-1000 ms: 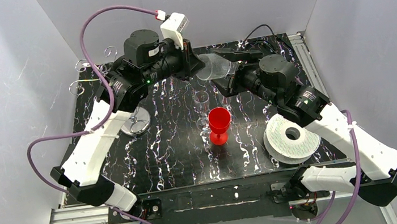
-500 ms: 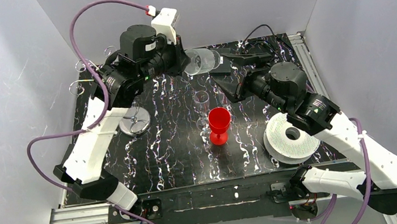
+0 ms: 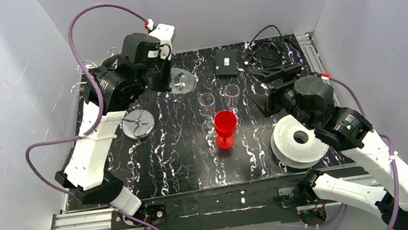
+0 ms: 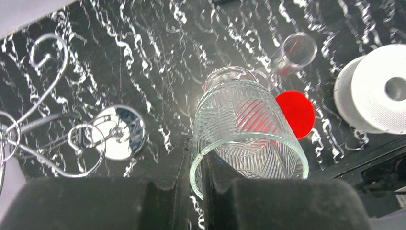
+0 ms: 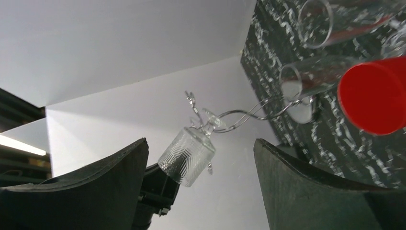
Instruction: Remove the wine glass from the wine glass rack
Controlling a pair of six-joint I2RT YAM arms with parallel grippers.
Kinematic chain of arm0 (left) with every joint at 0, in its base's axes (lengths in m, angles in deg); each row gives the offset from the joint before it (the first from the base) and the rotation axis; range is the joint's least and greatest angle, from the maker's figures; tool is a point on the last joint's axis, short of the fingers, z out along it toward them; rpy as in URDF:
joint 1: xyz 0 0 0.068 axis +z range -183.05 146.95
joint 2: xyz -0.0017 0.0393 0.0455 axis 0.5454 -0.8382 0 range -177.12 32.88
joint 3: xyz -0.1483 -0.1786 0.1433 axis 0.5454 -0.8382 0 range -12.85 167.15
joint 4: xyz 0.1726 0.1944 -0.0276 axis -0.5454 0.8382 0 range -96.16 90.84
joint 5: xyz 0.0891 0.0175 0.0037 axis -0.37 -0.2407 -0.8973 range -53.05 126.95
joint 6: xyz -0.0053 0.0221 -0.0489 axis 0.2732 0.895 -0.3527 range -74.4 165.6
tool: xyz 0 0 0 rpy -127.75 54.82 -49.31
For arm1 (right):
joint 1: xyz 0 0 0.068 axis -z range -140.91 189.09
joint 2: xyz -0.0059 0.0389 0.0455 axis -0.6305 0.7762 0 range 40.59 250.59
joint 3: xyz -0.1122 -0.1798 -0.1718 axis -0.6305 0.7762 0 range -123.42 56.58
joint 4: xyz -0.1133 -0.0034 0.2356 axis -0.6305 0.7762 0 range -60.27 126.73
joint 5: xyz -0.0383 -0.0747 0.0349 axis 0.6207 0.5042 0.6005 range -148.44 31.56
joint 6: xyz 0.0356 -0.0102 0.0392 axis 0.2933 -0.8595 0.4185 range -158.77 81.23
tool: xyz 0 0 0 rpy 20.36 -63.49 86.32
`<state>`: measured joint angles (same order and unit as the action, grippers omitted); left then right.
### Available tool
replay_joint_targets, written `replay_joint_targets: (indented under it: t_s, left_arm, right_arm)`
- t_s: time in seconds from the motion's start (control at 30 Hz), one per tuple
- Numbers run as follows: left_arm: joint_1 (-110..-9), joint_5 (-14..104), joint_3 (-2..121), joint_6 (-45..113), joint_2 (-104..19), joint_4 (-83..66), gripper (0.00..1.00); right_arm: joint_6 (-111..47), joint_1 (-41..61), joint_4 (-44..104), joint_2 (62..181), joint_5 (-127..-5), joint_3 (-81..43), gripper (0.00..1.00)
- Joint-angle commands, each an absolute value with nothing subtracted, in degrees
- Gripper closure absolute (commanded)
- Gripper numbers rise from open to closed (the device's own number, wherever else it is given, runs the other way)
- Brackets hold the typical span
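Observation:
The wine glass (image 4: 244, 127) is clear and ribbed. My left gripper (image 4: 195, 158) is shut on its rim, one finger inside the bowl and one outside. Seen from above, the left gripper (image 3: 167, 79) holds the wine glass (image 3: 183, 82) in the air at the back left, right of the wine glass rack. The wine glass rack (image 3: 138, 125) has a shiny round base and curled wire arms (image 4: 48, 57). My right gripper (image 3: 263, 87) is open and empty at the back right; its wrist view shows the wine glass (image 5: 186, 155) far off between the spread fingers (image 5: 105, 187).
A red cup (image 3: 225, 125) stands mid-table with two clear glasses (image 3: 207, 100) just behind it. A white ridged spool (image 3: 298, 138) lies at the right. A black box (image 3: 226, 62) and cables (image 3: 267, 54) sit at the back edge.
My left arm has carried the wine glass leftward from the middle back. The right gripper has let go of it, pulled back to the right and opened wider.

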<state>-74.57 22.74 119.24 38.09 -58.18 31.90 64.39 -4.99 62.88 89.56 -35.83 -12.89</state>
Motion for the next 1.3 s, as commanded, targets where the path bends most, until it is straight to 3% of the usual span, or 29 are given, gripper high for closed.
replay_joint_targets:
  t_s: [0.0, 0.4, 0.73, 1.03, 1.27]
  left_arm:
    - [-74.5, 18.4, 117.5, 36.7, -55.6, 37.4, 1.0]
    - [-74.4, 17.6, 100.5, 28.9, -50.2, 38.3, 1.0]
    - [-74.4, 22.3, 81.9, 23.2, -46.9, 30.3, 1.0]
    - [-74.3, 24.0, 65.2, 18.8, -45.7, 17.7, 1.0]
    - [-74.1, 25.1, 60.4, 15.8, -48.9, 11.9, 1.0]
  right_arm:
    - [54.6, -4.6, 67.2, 88.3, -29.1, -12.4, 0.12]
    - [39.7, -4.6, 72.9, 89.7, -25.6, -18.7, 0.11]
    - [27.6, -4.6, 77.9, 92.7, -26.0, -24.7, 0.11]
    - [25.8, -4.6, 77.9, 91.8, -25.5, -23.3, 0.11]
    - [24.1, -4.6, 76.6, 90.3, -23.8, -21.5, 0.11]
